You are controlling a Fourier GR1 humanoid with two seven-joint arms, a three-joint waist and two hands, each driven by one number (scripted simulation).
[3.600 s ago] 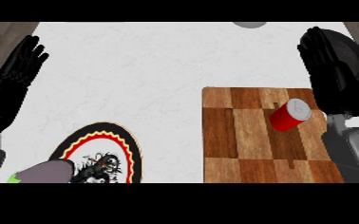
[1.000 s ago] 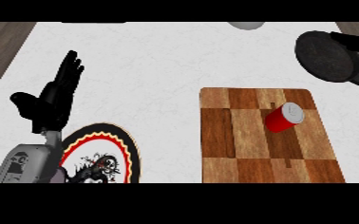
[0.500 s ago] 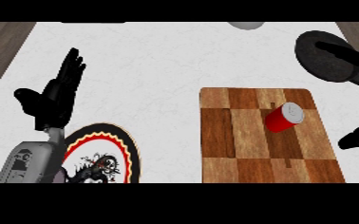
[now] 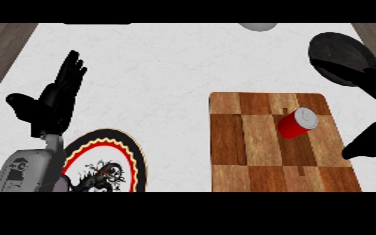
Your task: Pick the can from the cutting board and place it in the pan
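Red cylindrical can [image 4: 296, 123] standing upright on checkered wooden cutting board [image 4: 249, 144], lower right of frame. Black round pan [image 4: 339, 57] upper right. Left robot hand [image 4: 53, 103] wide, fingers straight; right robot hand [image 4: 363, 146] at right edge, state impossible to tell.

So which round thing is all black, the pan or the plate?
The pan at the far right is all black. The plate near the left hand has red and yellow rings.

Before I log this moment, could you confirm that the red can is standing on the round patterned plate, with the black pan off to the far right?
Not quite: the head view shows the red can standing on the wooden cutting board, not the plate. The black pan is indeed at far right.
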